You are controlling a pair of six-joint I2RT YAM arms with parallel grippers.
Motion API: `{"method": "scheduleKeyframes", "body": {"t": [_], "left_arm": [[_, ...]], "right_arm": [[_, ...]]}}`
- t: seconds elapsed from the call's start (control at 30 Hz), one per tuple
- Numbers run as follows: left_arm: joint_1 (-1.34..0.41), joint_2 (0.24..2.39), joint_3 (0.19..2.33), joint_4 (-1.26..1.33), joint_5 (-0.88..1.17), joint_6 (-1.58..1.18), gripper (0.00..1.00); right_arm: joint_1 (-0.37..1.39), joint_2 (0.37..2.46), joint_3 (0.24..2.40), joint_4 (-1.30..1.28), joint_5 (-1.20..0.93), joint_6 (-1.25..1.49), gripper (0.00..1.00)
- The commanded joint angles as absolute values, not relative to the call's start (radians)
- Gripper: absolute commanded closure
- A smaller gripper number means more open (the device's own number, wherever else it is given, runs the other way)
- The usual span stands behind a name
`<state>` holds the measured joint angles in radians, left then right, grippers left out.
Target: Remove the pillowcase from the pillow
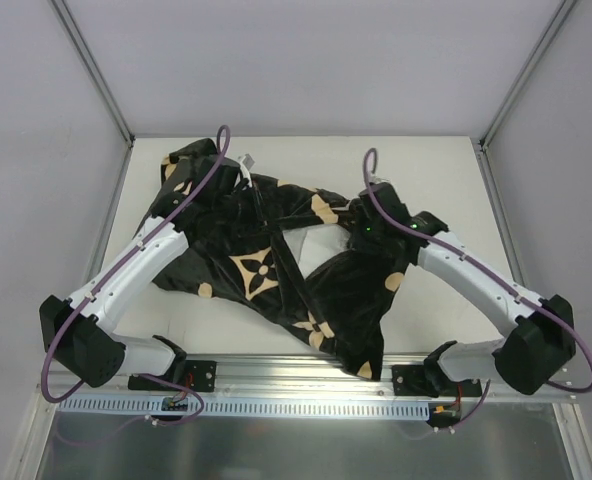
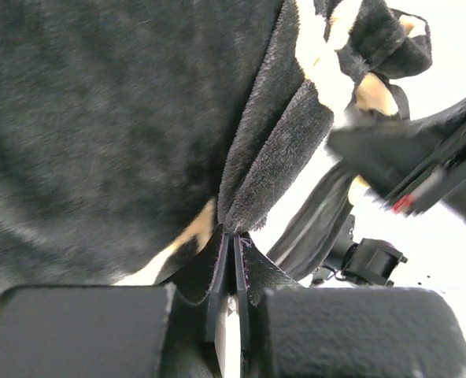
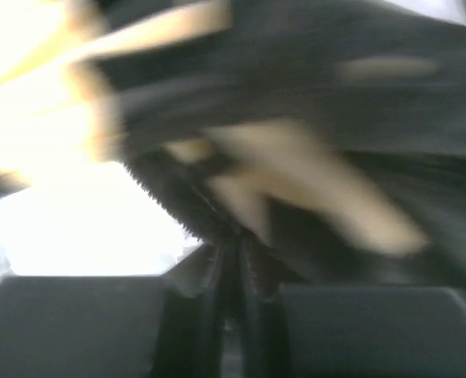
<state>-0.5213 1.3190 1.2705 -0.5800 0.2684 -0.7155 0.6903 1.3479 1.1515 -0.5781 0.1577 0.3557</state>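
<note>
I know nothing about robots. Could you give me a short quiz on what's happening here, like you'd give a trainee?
1. True or false: the left gripper is shut on a fold of the black velvety pillowcase with tan flower prints.
2. How much of the plain white soft pillow shows from the top camera? A) all of it; B) a small patch amid the fabric; C) none.
3. Fill in: the right gripper is shut on the ____.
Key: 1 true; 2 B; 3 pillowcase.
</note>
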Motion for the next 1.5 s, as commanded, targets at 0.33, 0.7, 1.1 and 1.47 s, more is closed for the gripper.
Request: {"method": "scheduleKeyframes", "body": {"t": [0.33, 0.7, 1.1, 1.47], "left_arm": [[-0.374, 1.164, 1.134, -0.563, 0.273, -0.716, 1.00], [-0.452, 1.268, 1.343, -0.726, 0.126, -0.618, 0.85], [-1.093, 1.742, 2.104, -0.969, -0.229, -0.399, 0.41], [-1.108, 1.980, 2.171, -0.941, 0.104, -0.422, 0.50]], "right_arm": [[0.210, 0.992, 0.666, -0.560, 0.033, 0.340, 0.99], [0.301, 0.968, 0.626, -0.442, -0.081, 0.420, 0.99], [0.316, 0.953, 0.692, -0.437, -0.114, 0.448, 0.99], [0.255, 0.891, 0.646, -0.439, -0.193, 0.465, 0.99]]}}
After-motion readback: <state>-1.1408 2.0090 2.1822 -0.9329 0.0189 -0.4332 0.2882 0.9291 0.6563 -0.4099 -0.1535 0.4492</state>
